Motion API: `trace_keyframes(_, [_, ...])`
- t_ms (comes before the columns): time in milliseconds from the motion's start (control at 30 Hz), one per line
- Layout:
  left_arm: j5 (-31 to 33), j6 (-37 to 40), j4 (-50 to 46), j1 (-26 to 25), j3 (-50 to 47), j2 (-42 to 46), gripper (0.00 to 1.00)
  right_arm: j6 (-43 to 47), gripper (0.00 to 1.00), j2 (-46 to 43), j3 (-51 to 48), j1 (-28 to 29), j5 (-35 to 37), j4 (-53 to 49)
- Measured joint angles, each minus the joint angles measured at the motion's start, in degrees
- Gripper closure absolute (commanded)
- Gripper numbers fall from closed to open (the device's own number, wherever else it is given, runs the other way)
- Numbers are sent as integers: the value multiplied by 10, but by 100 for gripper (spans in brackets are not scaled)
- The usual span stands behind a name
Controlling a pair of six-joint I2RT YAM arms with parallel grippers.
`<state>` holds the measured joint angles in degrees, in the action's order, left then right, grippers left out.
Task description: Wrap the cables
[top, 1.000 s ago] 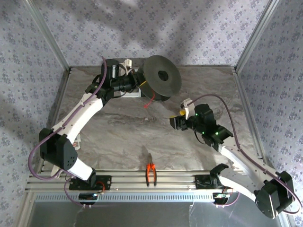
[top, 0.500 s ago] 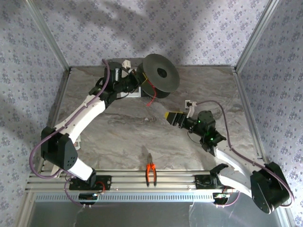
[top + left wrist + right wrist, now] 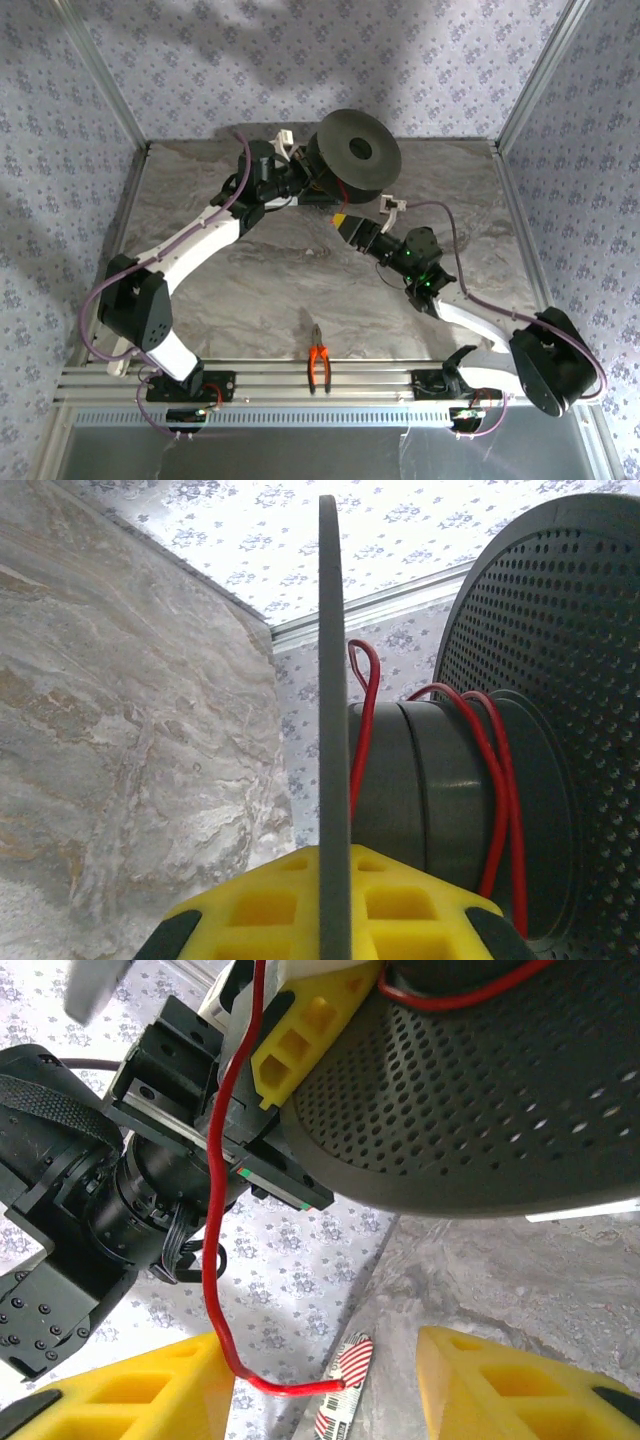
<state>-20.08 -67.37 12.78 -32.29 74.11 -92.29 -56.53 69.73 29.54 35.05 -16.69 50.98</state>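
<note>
The black round spool (image 3: 358,158) is held off the table, tilted, at the back centre. My left gripper (image 3: 312,183) is shut on the rim of one flange; that thin flange edge (image 3: 334,730) runs between its yellow fingers (image 3: 260,910). The red cable (image 3: 492,780) loops loosely round the hub. A free length of the cable (image 3: 212,1220) hangs down from the spool. Its end curls between the yellow fingers (image 3: 130,1390) of my right gripper (image 3: 325,1390), which stands open just below the perforated flange (image 3: 470,1090). The cable brushes the left finger. In the top view my right gripper (image 3: 350,228) sits just under the spool.
Orange-handled pliers (image 3: 319,366) lie by the front aluminium rail (image 3: 300,385). A small striped label (image 3: 345,1395) lies on the marble table (image 3: 250,280). Patterned enclosure walls and metal posts stand at the back and both sides.
My left arm has swung the spool right and toward the back. My right gripper has moved up and left to just under the spool, and its jaws have narrowed.
</note>
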Motion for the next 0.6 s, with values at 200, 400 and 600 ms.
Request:
trace_keyframes(200, [0, -11, 25, 0, -5, -1, 100, -7, 50, 17, 1, 2, 1, 16])
trace_keyframes(400, [0, -13, 41, -1, -5, -1, 100, -7, 51, 17, 1, 2, 5, 26])
trace_keyframes(600, [0, -20, 45, -1, -5, -1, 100, -7, 50, 17, 1, 1, 7, 33])
